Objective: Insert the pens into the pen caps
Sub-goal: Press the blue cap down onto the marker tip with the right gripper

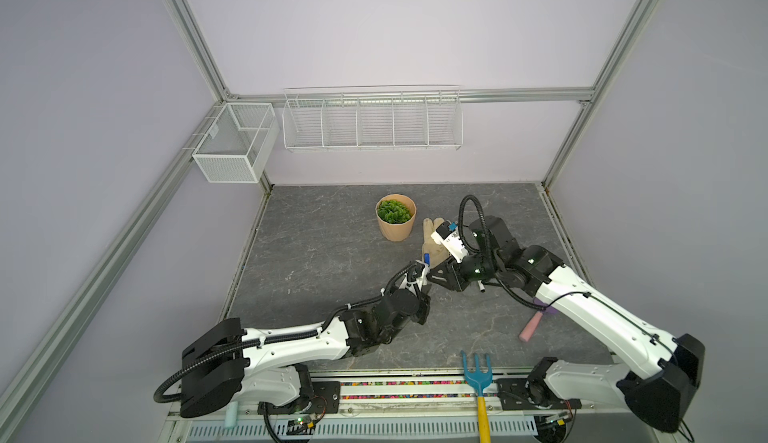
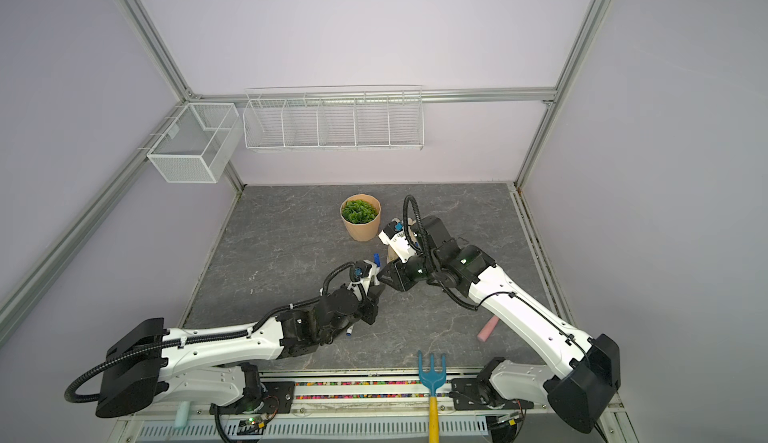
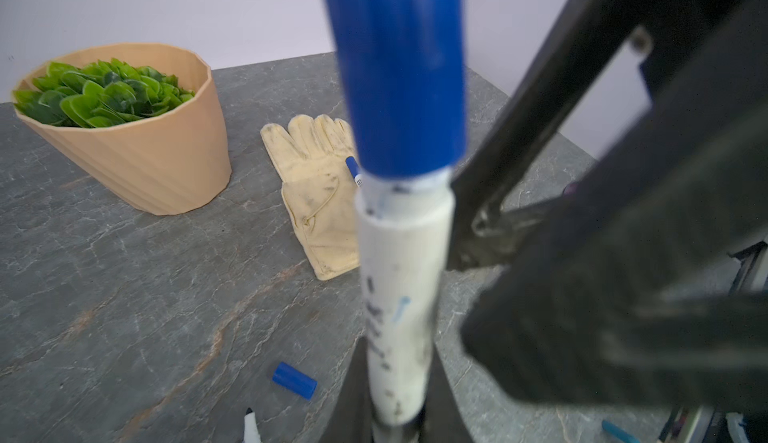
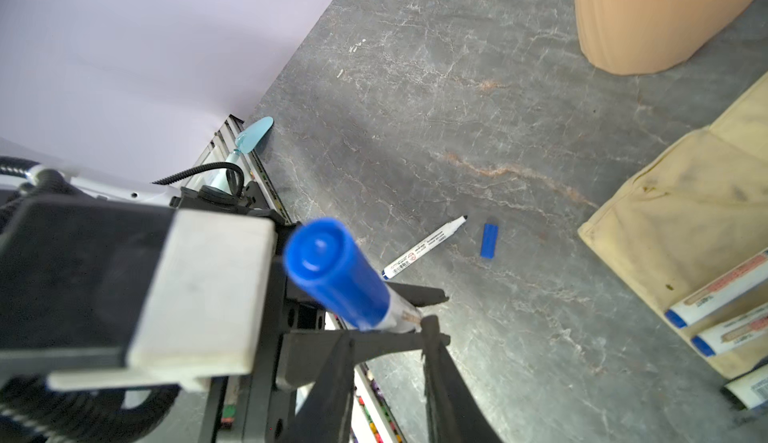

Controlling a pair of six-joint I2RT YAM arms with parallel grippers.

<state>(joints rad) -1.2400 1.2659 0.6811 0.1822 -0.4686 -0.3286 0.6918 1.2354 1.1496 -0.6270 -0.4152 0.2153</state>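
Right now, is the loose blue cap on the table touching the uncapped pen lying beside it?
Apart. The right wrist view shows a strip of bare table between the loose blue cap and the uncapped pen.

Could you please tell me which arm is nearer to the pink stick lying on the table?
Right. The right arm passes over the far end of the pink stick; the left arm lies well across the table, apart from it.

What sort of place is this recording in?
Likely a lab robot cell: an aluminium frame encloses plain walls, a left arm and right arm sit at a table's front edge, and props include a potted plant and garden fork.
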